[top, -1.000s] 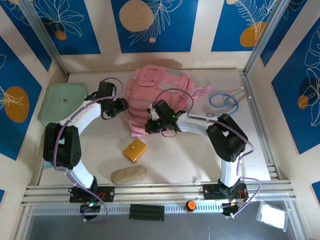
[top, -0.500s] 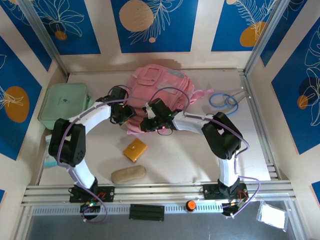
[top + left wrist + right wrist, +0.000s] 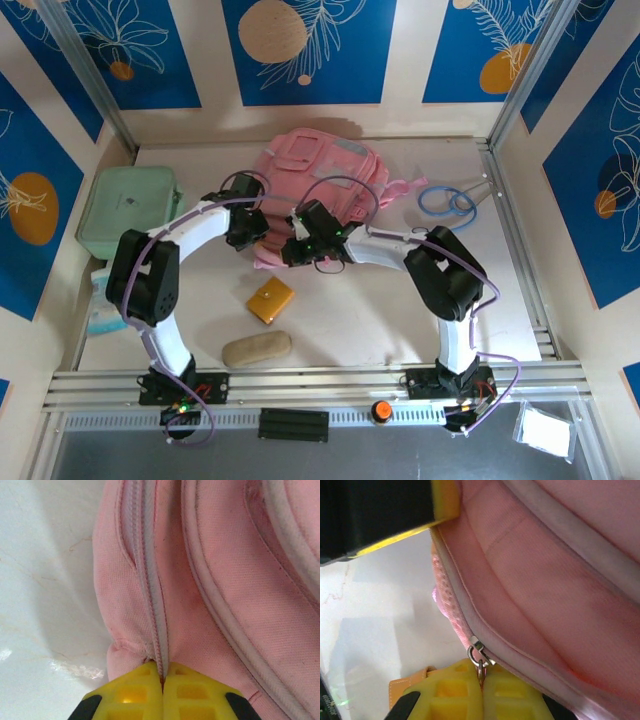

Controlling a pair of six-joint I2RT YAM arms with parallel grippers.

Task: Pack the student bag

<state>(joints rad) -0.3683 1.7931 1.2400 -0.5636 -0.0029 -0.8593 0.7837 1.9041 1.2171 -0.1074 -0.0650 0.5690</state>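
Over by the left edge of the table the mint green case (image 3: pixel 125 205) lies untouched. What has just changed is the left gripper (image 3: pixel 255 232). A second ago it hung beside the student bag (image 3: pixel 320 175) with its jaws apart; now it has come in against the bag's near-left corner and the jaws have snapped together. From the left wrist view the yellow fingertips of that left gripper (image 3: pixel 162 677) meet on the pink fabric right where the zip line (image 3: pixel 150 580) runs down into them, so it is clamped on the bag at the end of the zip.

The bag itself sits toward the far edge of the table, about the middle, its near side reaching toward the arms.

Just to the right, the right gripper (image 3: pixel 290 250) has kept its place over that second, drifting only slightly. Its fingertips are closed too, and in the right wrist view the right gripper (image 3: pixel 481 672) pinches the small metal zip pull (image 3: pixel 479 655).

I read it this way: one hand now anchors the fabric while the other has the pull, so the zip looks ready to be drawn open. Nothing is packed yet; the orange wallet (image 3: pixel 271 300) and tan pouch (image 3: pixel 256 348) wait nearer the front edge.
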